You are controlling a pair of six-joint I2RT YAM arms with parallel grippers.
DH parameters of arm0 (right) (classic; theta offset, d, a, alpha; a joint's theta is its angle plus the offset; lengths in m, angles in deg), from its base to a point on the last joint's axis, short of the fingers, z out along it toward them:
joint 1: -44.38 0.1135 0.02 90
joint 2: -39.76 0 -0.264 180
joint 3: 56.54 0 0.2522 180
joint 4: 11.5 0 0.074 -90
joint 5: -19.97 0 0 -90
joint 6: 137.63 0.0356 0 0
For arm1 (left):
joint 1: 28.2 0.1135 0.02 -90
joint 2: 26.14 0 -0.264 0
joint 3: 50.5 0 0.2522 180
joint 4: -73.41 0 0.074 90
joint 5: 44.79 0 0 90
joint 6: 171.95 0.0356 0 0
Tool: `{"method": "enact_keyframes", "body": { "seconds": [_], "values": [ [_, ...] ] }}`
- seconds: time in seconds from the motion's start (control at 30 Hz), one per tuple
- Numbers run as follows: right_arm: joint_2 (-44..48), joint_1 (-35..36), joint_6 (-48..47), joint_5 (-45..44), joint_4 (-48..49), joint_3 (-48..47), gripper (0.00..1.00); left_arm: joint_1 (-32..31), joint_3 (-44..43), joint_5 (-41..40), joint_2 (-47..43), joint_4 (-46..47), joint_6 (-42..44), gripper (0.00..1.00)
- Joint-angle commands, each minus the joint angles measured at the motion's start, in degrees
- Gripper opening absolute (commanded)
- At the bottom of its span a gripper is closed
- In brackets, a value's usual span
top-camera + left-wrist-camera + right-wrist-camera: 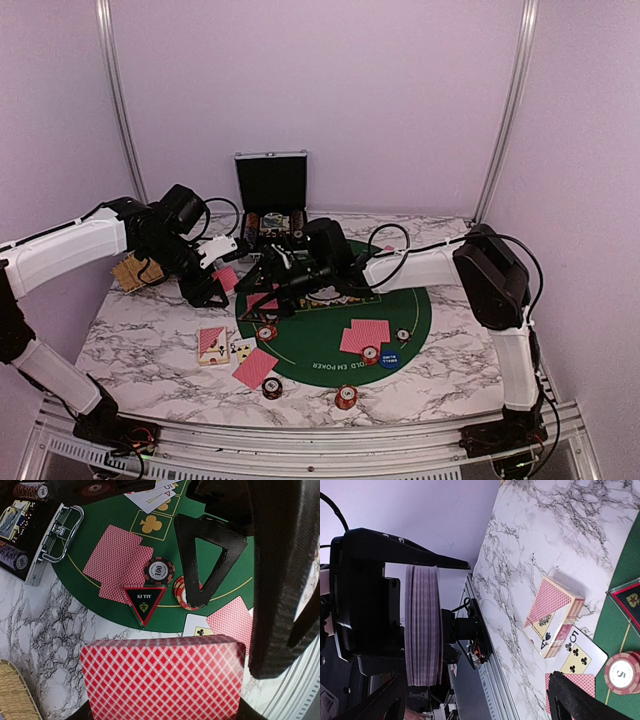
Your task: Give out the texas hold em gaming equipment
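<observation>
Red-backed playing cards [162, 677], a whole deck, sit clamped in the left end effector [213, 280], which hangs over the marble table [140, 340] just off the green felt mat [415, 305]. Facing it, the right end effector [272, 298] stands spread wide, nothing between its fingers [205, 565], low over the mat's edge.

Beside those fingers on the felt lies a black triangular marker [145, 600] lettered "ALL IN". Just beside that is a black striped chip [160, 571] marked "100". A red striped chip [622, 672] stamped "5" sits near the marker's other side, on the mat's gold line. Some face-down cards [119, 562] overlap beyond the marker.

Out on the marble a card box [552, 617] showing the ace of spades rests just beside a five of clubs [576, 656]. Along the mat's near rim I read "OLD EM POKER". An open case [271, 185] stands at the back, and a woven tray [130, 272] lies at the left.
</observation>
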Motion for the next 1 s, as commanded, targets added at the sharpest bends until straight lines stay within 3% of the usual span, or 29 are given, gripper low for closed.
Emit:
{"method": "enact_keyframes", "body": {
  "seconds": [0.0, 0.33, 0.97],
  "values": [
    [-1.09, 0.70, 3.98, 1.87, 5.95, -3.32, 0.96, 0.28, -0.94, 0.32, -0.40, -0.98, 0.01, 0.00],
    [-1.39, 0.84, 4.85, 2.54, 6.90, -3.42, 0.95, 0.28, -0.63, 0.26, -0.50, -0.98, -0.03, 0.00],
    [-10.34, 2.78, 8.89, 3.01, 6.83, -15.35, 0.92, 0.23, -0.98, 0.90, -0.40, -0.98, -0.08, 0.00]
  ]
}}
